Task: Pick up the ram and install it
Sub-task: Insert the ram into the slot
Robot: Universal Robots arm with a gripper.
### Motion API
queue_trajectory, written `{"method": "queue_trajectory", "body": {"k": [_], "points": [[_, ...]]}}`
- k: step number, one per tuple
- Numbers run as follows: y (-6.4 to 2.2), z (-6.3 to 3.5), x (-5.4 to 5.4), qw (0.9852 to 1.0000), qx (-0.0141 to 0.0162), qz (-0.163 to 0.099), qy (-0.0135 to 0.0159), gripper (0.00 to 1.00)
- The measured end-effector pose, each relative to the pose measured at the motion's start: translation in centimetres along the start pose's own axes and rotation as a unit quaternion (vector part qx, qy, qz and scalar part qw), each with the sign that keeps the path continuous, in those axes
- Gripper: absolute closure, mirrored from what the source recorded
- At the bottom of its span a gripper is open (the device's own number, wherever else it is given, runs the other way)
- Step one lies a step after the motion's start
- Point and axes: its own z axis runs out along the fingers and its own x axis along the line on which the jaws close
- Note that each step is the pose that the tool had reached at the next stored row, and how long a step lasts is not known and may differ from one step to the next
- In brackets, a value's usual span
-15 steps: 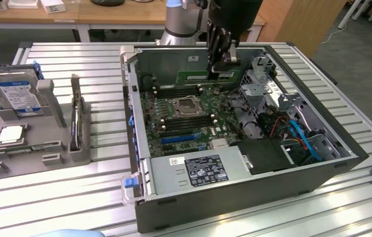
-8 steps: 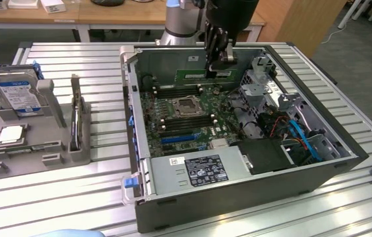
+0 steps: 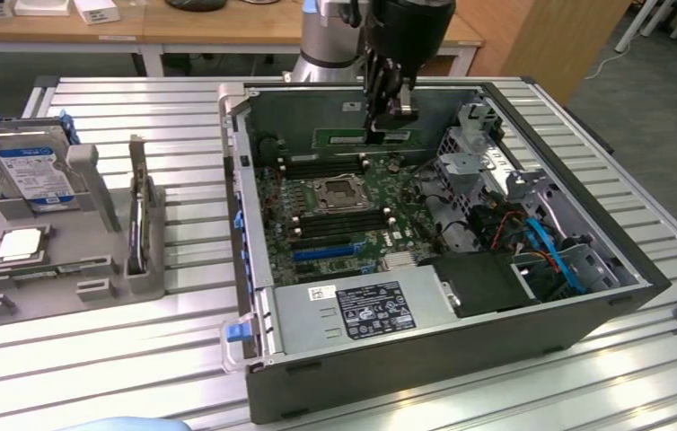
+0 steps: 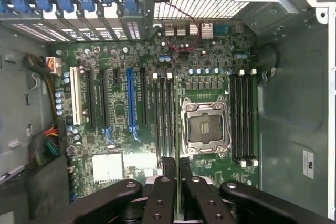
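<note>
In the exterior view my gripper [image 3: 389, 118] hangs inside the open computer case [image 3: 435, 359], near its back wall. It is shut on the ram [image 3: 363, 136], a long thin green stick held level on its edge a little above the motherboard [image 3: 338, 211]. From the wrist view the two black fingers [image 4: 169, 167] stand close together, with the ram edge-on as a thin strip between them at the gripper [image 4: 177, 165]. Below lie the empty CPU socket [image 4: 205, 124] and black memory slots on both sides of it [image 4: 165, 114] [image 4: 244, 116].
A grey holder [image 3: 63, 269] stands at the exterior view's left on the slatted table, carrying a silver hard drive [image 3: 33, 171] and a square CPU chip [image 3: 21, 244]. Inside the case are the power supply [image 3: 363, 310], drive cages [image 3: 482, 153] and cables [image 3: 531, 242].
</note>
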Motion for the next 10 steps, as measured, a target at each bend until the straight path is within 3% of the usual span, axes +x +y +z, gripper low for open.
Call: {"method": "queue_trajectory", "body": {"k": [10], "points": [[-0.01,1.86,-0.2,1.0000,0.0000,0.000,-0.0001,0.86]]}}
